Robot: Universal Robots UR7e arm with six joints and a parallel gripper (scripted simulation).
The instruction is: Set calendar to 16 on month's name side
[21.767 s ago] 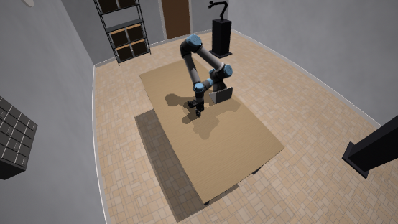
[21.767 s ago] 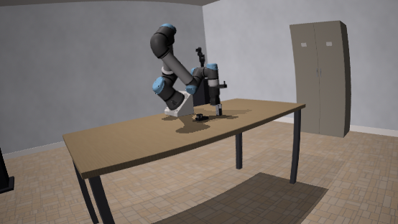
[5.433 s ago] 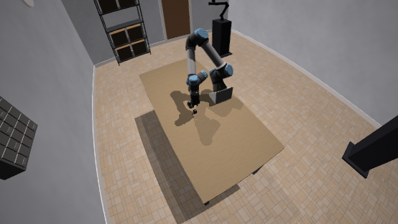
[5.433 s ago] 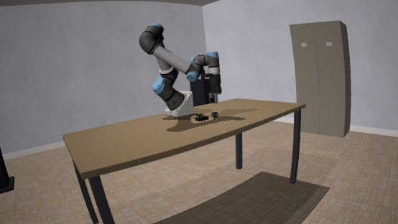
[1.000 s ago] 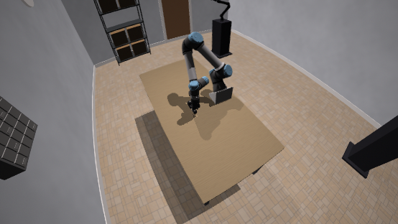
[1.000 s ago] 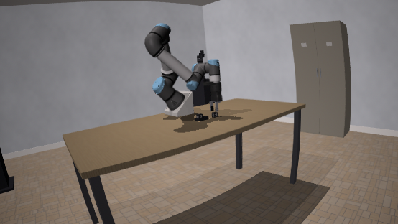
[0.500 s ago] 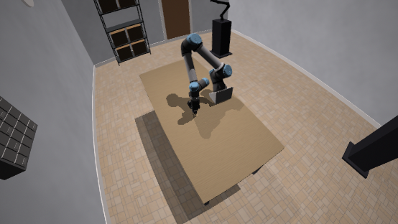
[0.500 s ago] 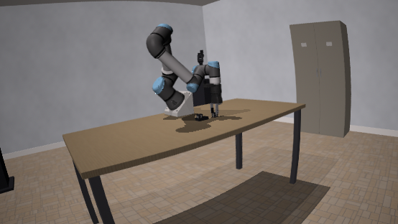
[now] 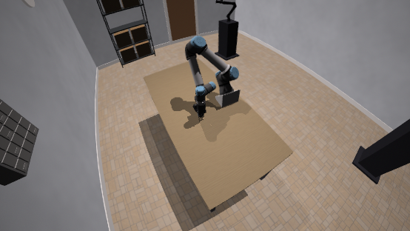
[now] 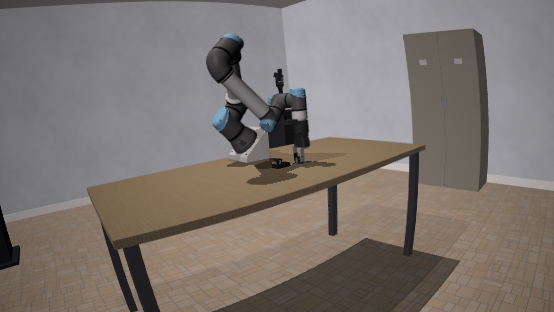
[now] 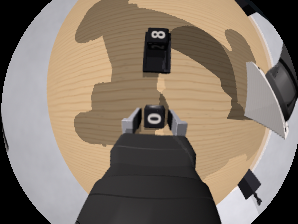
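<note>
Pincer (image 9: pixel 200 117) (image 10: pixel 299 159) (image 11: pixel 154 115) stands spread, its fingers either side of a cube (image 11: pixel 154 117) showing a sideways 0. Beyond, on the table (image 9: pixel 237 148) (image 10: pixel 200 195) (image 11: pixel 75 65), the tray (image 10: pixel 283 165) (image 11: pixel 156 66) bears another cube (image 11: pixel 157 36), its 8 sideways, its side digit too dark to read.

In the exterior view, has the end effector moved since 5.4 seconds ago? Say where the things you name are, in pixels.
Yes, downwards. Judged against the table (image 9: pixel 237 148) (image 10: pixel 190 190) (image 11: pixel 67 75), the end effector (image 9: pixel 200 117) (image 10: pixel 299 160) (image 11: pixel 154 115) hung clearly higher then; now its fingertips are close to the top.
</note>
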